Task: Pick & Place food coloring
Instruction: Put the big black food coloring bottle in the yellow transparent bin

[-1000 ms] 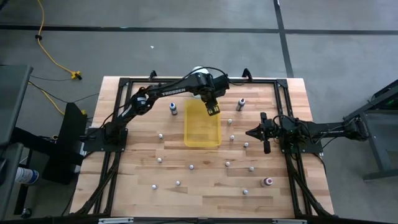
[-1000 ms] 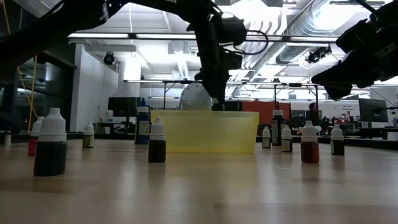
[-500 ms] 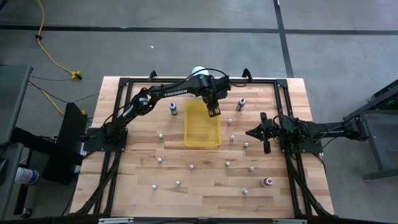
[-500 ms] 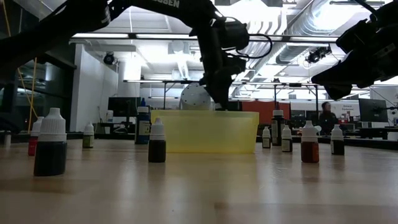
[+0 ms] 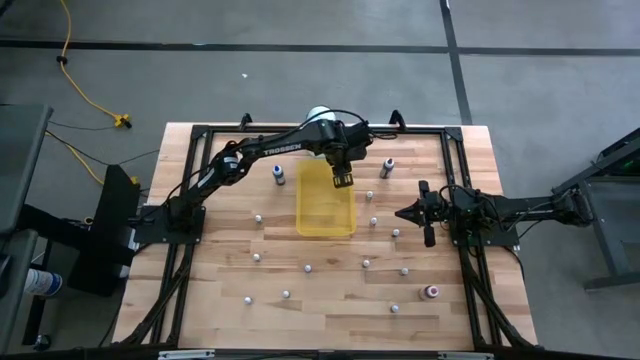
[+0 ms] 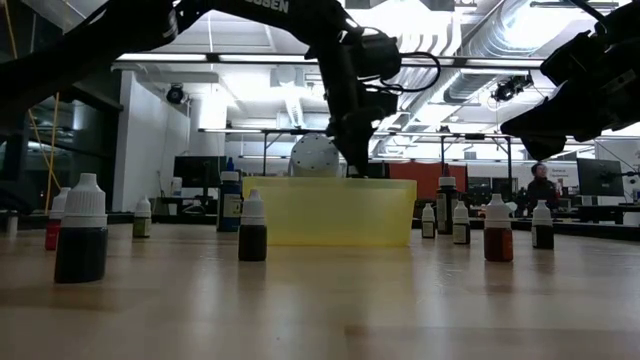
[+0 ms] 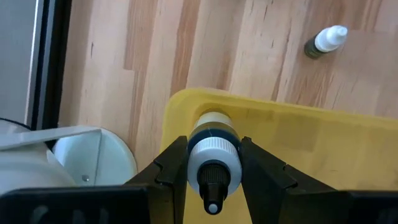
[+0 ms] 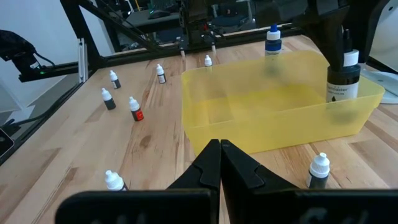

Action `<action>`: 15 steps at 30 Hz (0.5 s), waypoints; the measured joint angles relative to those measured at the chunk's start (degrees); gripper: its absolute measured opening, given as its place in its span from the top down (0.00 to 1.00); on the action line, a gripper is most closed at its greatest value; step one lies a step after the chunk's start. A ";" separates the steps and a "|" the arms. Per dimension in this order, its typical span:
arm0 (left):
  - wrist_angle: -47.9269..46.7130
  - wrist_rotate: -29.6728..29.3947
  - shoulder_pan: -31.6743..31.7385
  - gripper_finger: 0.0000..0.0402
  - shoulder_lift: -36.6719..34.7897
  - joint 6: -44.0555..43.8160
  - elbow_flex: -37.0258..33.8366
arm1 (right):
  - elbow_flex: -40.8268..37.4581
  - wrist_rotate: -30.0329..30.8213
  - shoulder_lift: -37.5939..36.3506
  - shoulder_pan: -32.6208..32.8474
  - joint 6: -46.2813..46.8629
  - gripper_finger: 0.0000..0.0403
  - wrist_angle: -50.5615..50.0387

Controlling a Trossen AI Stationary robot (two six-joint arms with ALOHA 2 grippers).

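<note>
On the wooden worktop [image 5: 200, 270], small bottles stand scattered around a yellow tray [image 5: 325, 205]. The left gripper [image 7: 213, 163] pinches a dark bottle [image 8: 339, 78] upright, just inside the tray's far corner; the tray floor below looks bare. The right gripper [image 8: 219, 160] waits pressed together, right of the tray.

Robotics lab (monitors [image 6: 598, 177], exposed ducts [image 6: 480, 40]).

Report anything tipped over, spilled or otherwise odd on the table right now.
Nothing stands out. The small bottles scattered on the table appear upright, with no spill showing. The left gripper holds a bottle upright above the far end of the yellow tray. The right gripper waits shut beside the tray.
</note>
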 joint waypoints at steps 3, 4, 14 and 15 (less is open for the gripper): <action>0.09 1.25 0.00 0.73 0.49 2.35 0.00 | 0.00 0.00 0.00 0.00 0.00 1.00 0.00; -0.05 1.50 0.00 0.73 0.73 2.95 0.00 | 0.00 0.01 0.00 0.00 0.00 1.00 0.00; -1.29 0.95 -0.04 0.73 1.66 6.52 0.02 | 0.00 0.00 -0.02 0.00 0.00 1.00 -0.02; -1.31 0.93 -0.04 0.73 1.68 6.60 0.02 | 0.00 0.00 0.00 0.00 0.00 1.00 0.00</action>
